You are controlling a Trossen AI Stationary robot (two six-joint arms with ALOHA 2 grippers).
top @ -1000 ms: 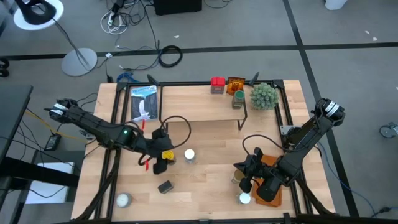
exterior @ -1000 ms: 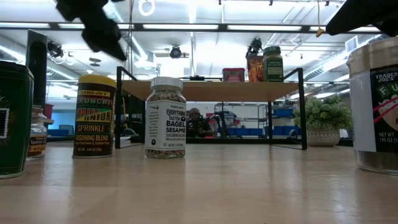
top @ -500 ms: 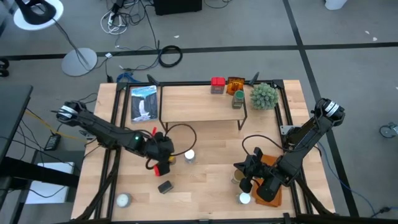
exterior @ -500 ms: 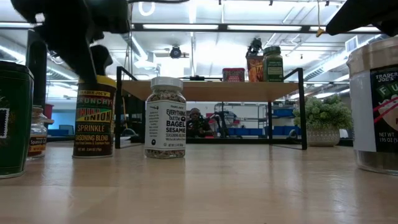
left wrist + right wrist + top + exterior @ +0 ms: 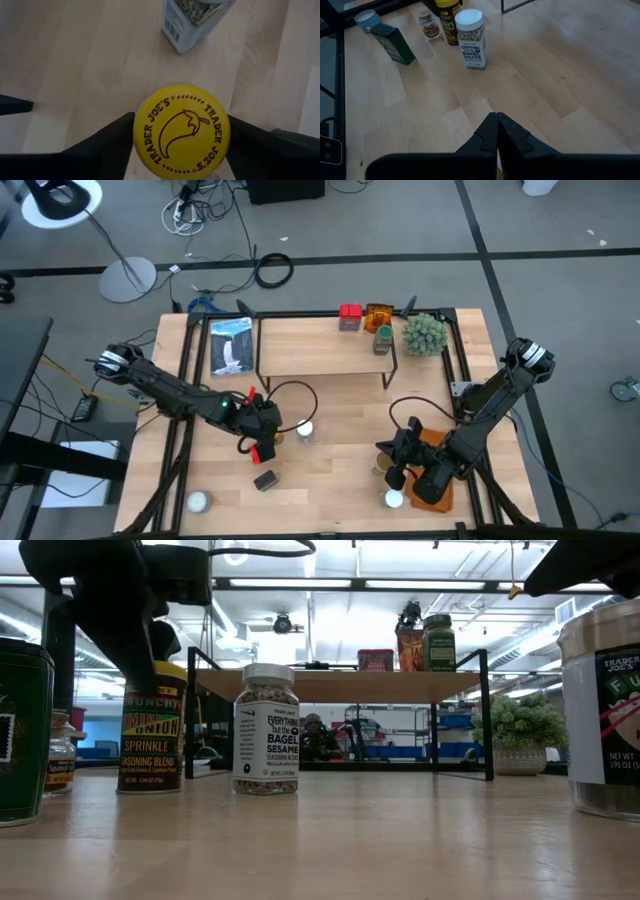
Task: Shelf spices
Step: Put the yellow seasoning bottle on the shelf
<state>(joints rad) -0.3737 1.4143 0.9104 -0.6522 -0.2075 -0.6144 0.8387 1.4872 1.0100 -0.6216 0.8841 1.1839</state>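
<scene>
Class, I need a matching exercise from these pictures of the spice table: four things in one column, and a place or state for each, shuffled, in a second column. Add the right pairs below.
Things
1. yellow-lidded jar
2. white-lidded bagel seasoning jar
3. red box
4. right gripper

Places or states
A. on top of the shelf
B. fingers shut, holding nothing
C. between the fingers of the left gripper
D. standing free on the table, beside the yellow-lidded jar

Pairs: 1-C, 2-D, 3-A, 4-B
</scene>
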